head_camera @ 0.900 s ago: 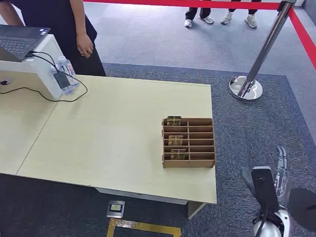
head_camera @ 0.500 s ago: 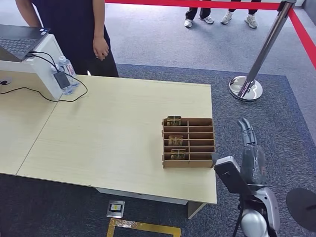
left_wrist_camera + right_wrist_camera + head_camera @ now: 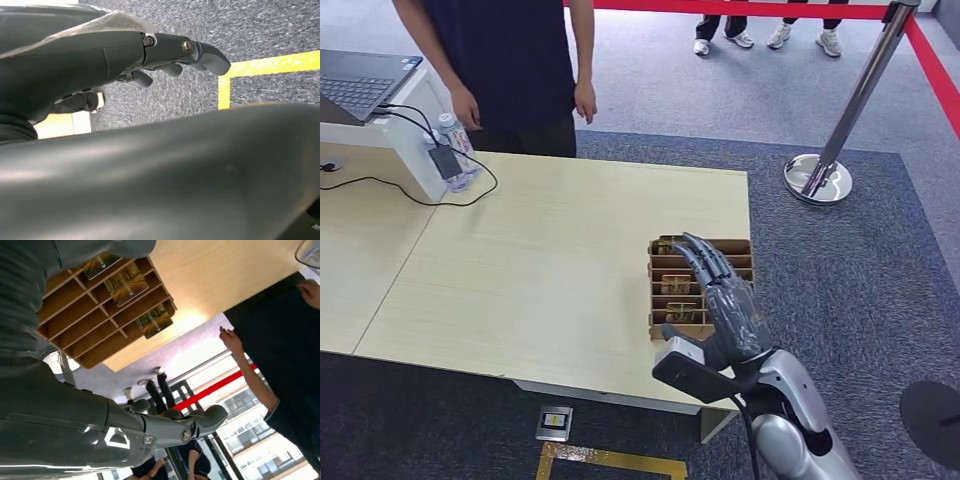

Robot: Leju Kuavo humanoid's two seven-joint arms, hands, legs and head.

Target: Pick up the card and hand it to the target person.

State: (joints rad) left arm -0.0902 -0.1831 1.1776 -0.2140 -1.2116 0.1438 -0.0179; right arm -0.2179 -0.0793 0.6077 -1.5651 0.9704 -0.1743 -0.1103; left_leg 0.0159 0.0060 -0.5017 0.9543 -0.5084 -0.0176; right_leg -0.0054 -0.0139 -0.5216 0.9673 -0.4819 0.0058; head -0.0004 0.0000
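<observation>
A brown wooden slotted rack (image 3: pixel 672 331) sits near the table's right front corner. Three greenish cards stand in its left column: a far card (image 3: pixel 672 244), a middle card (image 3: pixel 675 284) and a near card (image 3: pixel 681 312). My right hand (image 3: pixel 724 305) hovers over the rack's right half with its fingers spread, holding nothing. The right wrist view has the rack (image 3: pixel 86 325) and a card (image 3: pixel 126 282) close beside the right hand (image 3: pixel 113 430). A person in dark clothes (image 3: pixel 501 60) stands at the table's far edge. My left hand (image 3: pixel 113 55) hangs over carpet with its fingers stretched out and nothing in them.
A laptop (image 3: pixel 358 80) on a white stand, a water bottle (image 3: pixel 456 140) and a black cable lie at the table's far left. A chrome stanchion (image 3: pixel 841 110) with red rope stands on the carpet to the right. Yellow tape (image 3: pixel 614 460) marks the floor by the table's front.
My right arm has swung up from beside the table's right edge to above the rack. The person has stepped to the right along the far edge.
</observation>
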